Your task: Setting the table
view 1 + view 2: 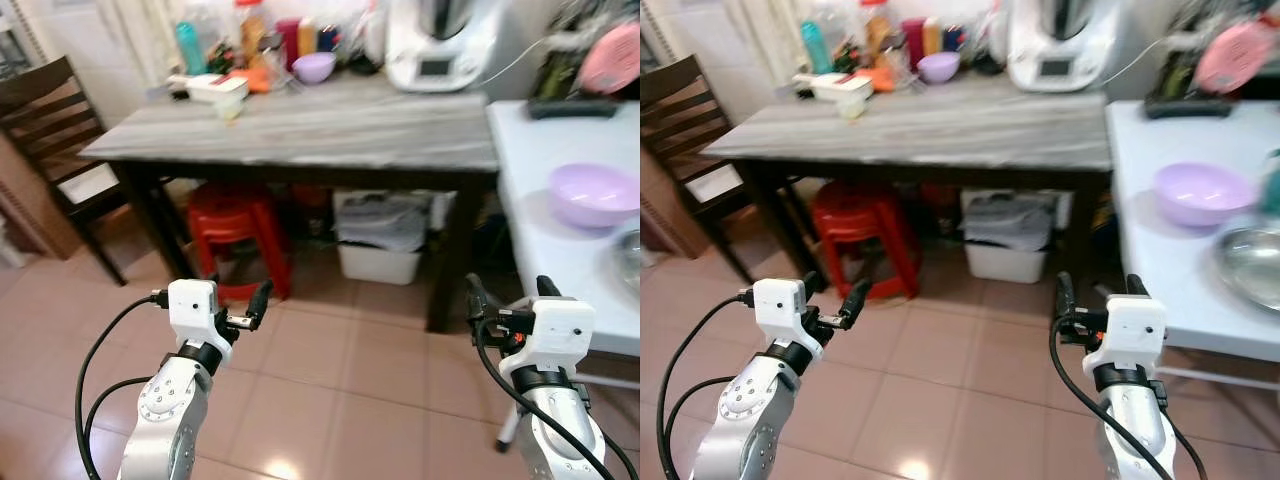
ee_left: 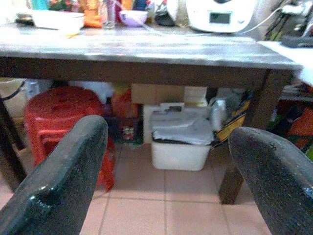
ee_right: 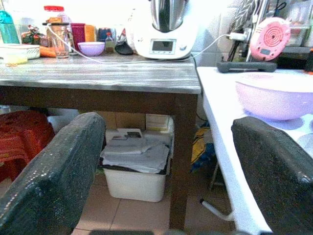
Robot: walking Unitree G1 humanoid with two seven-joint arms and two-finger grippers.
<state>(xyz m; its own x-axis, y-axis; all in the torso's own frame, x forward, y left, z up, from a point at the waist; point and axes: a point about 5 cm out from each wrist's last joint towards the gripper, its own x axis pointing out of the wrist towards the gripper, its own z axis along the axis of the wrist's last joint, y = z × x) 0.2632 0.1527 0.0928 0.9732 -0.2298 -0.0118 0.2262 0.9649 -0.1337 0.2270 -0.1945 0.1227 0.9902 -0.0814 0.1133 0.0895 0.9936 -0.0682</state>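
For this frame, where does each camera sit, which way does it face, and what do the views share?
Left eye view: on the head, looking forward and down at the grey table; both arms show, left gripper, right gripper, jaws open.
Right eye view: same head, same scene, plus a steel bowl.
Left wrist view: looks between two black fingers under the table at the red stool.
Right wrist view: looks along its fingers at the lilac bowl.
Shared: the white bin.

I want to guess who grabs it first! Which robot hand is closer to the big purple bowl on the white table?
Right. The right gripper hangs just off the white table holding the purple bowl; the left gripper is far across the floor, before the red stool.
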